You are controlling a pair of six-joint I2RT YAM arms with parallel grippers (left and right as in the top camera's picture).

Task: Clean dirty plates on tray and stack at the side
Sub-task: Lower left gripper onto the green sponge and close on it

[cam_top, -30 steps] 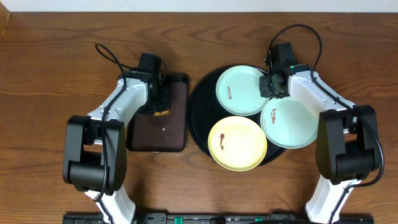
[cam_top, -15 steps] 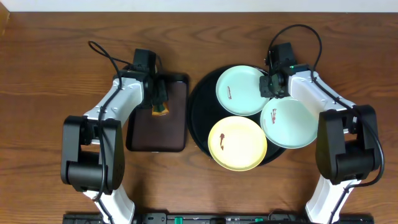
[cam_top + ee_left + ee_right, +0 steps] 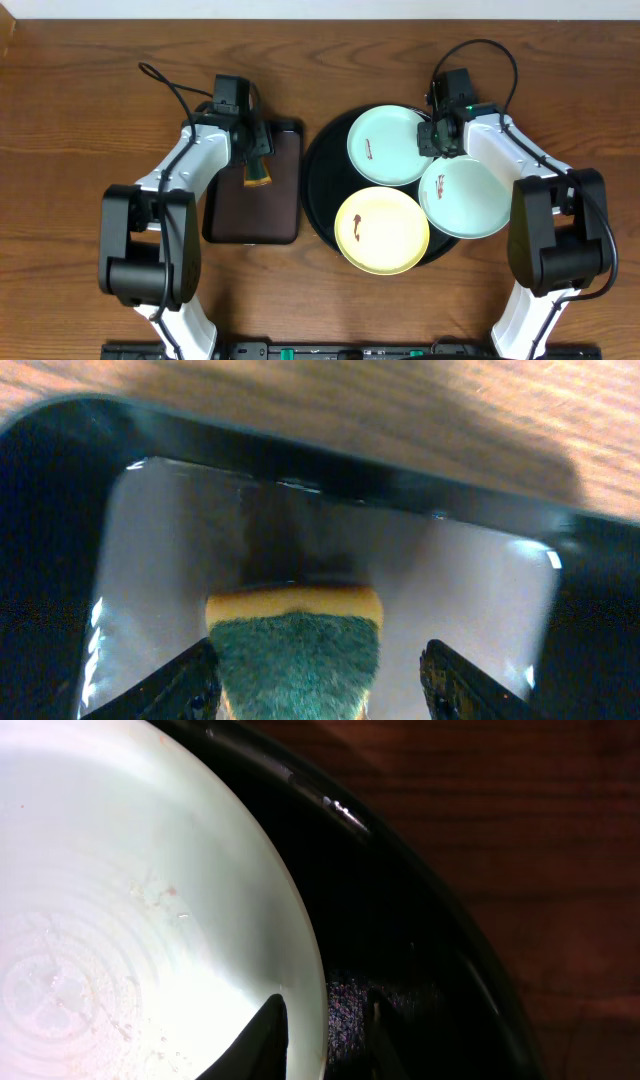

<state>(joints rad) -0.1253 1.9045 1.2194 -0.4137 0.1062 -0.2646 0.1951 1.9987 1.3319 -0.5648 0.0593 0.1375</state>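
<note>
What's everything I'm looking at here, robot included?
Round tray: one, glossy black, right of centre.
Mint plates: two, pale mint, on the round tray.
Yellow plate: one, pale yellow, on the round tray.
Rectangular tray: one, dark brown, left of the round tray.
Sponge: one, yellow and green, over the rectangular tray.
Table: one, brown wood, beneath everything.
Arms: two, white and black; left fingers flank the sponge, right fingers straddle a mint plate's rim.
</note>
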